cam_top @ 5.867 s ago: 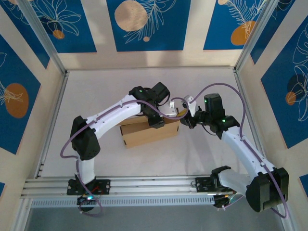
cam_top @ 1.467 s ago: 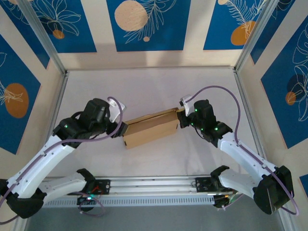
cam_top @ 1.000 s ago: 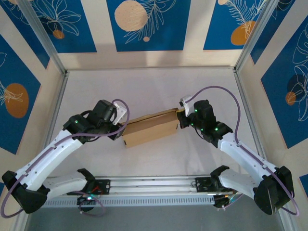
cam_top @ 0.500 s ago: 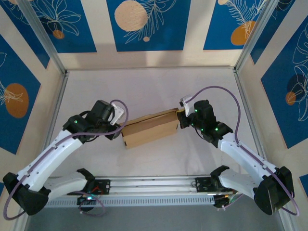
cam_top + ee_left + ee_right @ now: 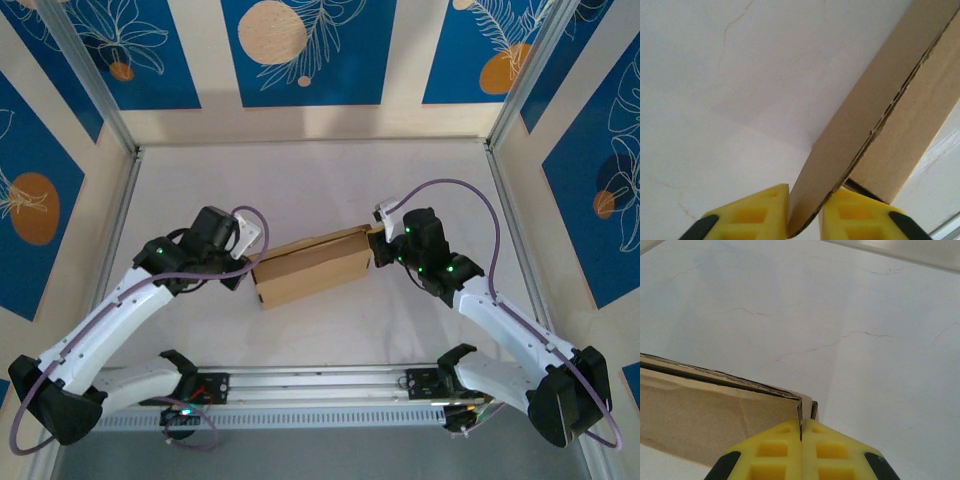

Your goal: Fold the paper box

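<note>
The paper box (image 5: pixel 312 268) is a shallow brown cardboard box lying aslant in the middle of the white table (image 5: pixel 300 180). My left gripper (image 5: pixel 247 268) is at its left end. In the left wrist view a cardboard flap (image 5: pixel 840 150) runs down between the yellow fingers (image 5: pixel 747 212), and the gripper (image 5: pixel 805 220) is closing on it. My right gripper (image 5: pixel 377 247) holds the box's right end. In the right wrist view it (image 5: pixel 801 432) is pinched shut on a thin cardboard edge at the box's (image 5: pixel 705 415) corner.
An aluminium rail (image 5: pixel 320 385) runs along the near edge by the arm bases. Metal posts (image 5: pixel 90 80) and blue patterned wall panels (image 5: pixel 300 50) close in the table at the back and on both sides.
The left arm left the top of the box, swung out to the left, and came in at its left end. The box and the right gripper have stayed put.
</note>
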`<action>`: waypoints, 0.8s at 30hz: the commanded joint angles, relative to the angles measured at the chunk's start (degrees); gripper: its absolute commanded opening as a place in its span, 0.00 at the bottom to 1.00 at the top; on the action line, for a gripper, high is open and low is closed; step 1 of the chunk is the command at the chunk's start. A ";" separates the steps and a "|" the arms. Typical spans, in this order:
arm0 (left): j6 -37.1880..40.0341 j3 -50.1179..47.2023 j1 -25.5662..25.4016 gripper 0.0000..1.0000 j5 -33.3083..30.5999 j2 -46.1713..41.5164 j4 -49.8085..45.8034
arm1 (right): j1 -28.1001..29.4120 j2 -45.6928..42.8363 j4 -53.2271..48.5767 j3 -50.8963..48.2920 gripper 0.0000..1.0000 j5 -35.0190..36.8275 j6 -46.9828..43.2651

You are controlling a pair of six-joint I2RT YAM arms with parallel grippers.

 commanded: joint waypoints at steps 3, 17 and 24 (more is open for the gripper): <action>-4.81 0.63 0.56 0.03 4.41 1.49 1.62 | 1.39 0.67 -7.48 -1.93 0.00 1.27 1.81; -24.21 -0.41 1.16 0.01 1.59 1.50 4.67 | 4.28 0.78 -8.41 -2.92 0.00 5.26 5.76; -36.47 0.45 1.36 0.00 -2.59 4.76 2.29 | 5.36 0.80 -8.48 -3.02 0.00 7.16 8.19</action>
